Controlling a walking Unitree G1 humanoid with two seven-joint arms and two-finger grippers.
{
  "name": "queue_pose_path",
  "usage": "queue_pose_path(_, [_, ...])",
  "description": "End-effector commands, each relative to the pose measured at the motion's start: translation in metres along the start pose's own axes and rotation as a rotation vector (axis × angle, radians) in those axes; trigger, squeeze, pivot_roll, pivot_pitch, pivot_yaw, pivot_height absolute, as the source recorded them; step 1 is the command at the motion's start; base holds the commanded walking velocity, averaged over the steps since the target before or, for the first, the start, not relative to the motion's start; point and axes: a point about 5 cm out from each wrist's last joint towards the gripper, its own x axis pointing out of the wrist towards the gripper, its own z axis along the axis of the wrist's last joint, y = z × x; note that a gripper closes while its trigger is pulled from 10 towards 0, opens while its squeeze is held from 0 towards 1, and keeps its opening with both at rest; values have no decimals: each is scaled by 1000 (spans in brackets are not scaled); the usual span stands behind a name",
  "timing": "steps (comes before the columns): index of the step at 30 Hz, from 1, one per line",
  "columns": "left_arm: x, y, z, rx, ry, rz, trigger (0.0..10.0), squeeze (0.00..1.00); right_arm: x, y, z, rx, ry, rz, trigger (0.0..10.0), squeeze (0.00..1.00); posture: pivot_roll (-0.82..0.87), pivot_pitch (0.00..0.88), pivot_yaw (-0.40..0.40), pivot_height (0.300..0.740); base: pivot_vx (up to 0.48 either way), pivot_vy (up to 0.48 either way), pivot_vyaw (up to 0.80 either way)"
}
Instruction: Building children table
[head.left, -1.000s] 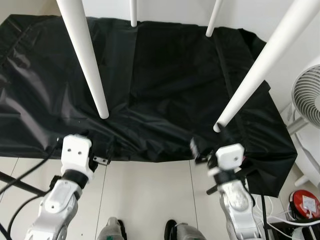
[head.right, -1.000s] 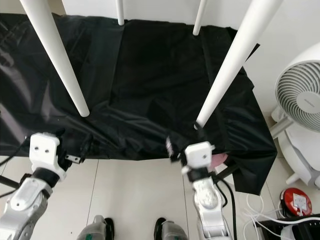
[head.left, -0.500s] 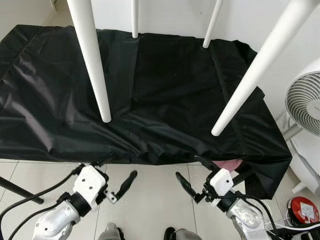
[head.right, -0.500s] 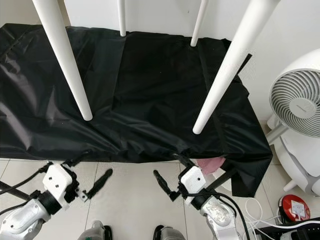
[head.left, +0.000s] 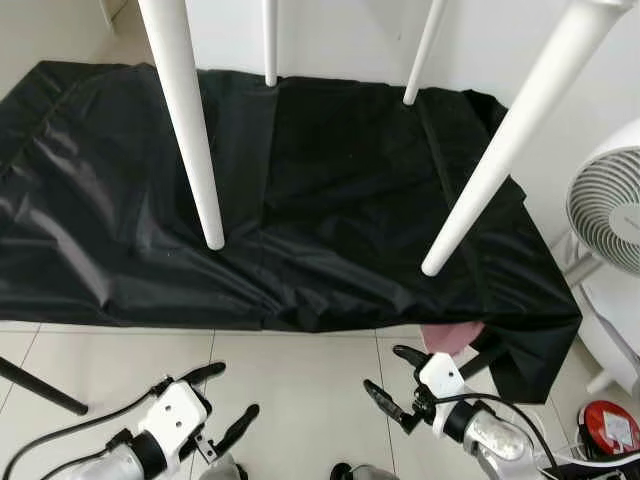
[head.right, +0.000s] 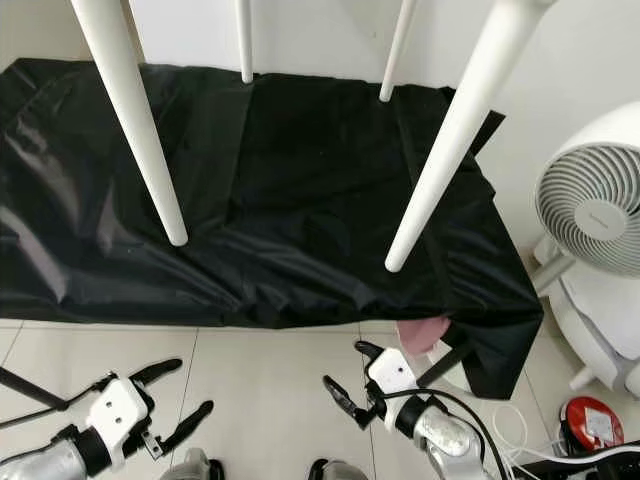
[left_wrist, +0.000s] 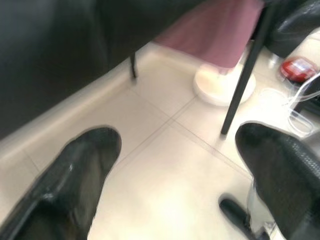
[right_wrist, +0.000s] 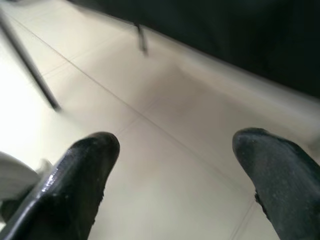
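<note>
Head-camera views, looking forward and down. An upright white children's table has four legs pointing down: the near left leg (head.left: 190, 120), the near right leg (head.left: 505, 145), the far left leg (head.left: 269, 40) and the far right leg (head.left: 423, 50). The tabletop itself lies out of frame above. The legs stand over a surface draped with a wrinkled black cloth (head.left: 330, 200), which hangs over the near edge and falls lower at the near right corner. A pink item (head.left: 455, 337) shows just under that near right corner.

Both arms are low, in front of the surface and over the pale tiled floor (head.left: 290, 380), apart from the table legs. The left gripper (head.left: 215, 405) sits at the near left with its jaws spread wide and holding nothing. The right gripper (head.left: 392, 378) sits at the near right, below the cloth's edge, jaws likewise wide and holding nothing.

Wrist views (blurred). Left wrist view: two parted black fingers (left_wrist: 70, 180) frame the floor, a round white base (left_wrist: 222, 85) beneath the pink item, and a dark slanted strut (left_wrist: 245, 75). Right wrist view: parted black fingers (right_wrist: 75, 175) over floor tiles, with the cloth's edge beyond.

At the right edge stand a white fan (head.left: 608, 195) and, near it on the floor, a red round object (head.left: 608, 425) with white cables.
</note>
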Motion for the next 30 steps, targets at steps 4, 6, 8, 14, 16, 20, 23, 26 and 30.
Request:
queue_pose_path(4, [-4,-5,-31,-88,125,39,10000,0,-6,5,-30,97,139,-82,10000,0,81,110,-36,740,0,0,0])
queue_pose_path(6, [-1,-8,-54,-175,238,123,10000,0,-11,12,-55,194,290,-164,10000,0,81,99,-32,740,0,0,0])
queue_pose_path(8, [1,-10,-61,-195,276,145,10000,0,-15,13,-65,230,350,-198,10000,0,81,99,-32,740,0,0,0])
queue_pose_path(14, [5,-15,-88,-291,460,266,10000,0,-38,18,-96,278,586,-337,10000,0,82,78,-29,740,0,0,0])
queue_pose_path(16, [2,-13,-98,-348,548,359,10000,0,-43,20,-101,278,636,-367,10000,0,77,59,-21,740,0,0,0])
queue_pose_path(20, [-5,-16,-112,-379,699,429,10000,0,-44,21,-106,300,692,-427,10000,0,58,34,-5,740,0,0,0])
queue_pose_path(23, [-6,-16,-115,-366,741,469,10000,0,-42,21,-105,306,697,-444,10000,0,38,18,9,740,0,0,0])
queue_pose_path(26, [-6,-17,-117,-342,794,485,10000,0,-36,22,-103,314,684,-458,10000,0,33,9,12,740,0,0,0])
queue_pose_path(30, [-1,-22,-117,-319,824,474,10000,0,-28,24,-99,322,668,-453,10000,0,25,0,13,740,0,0,0])
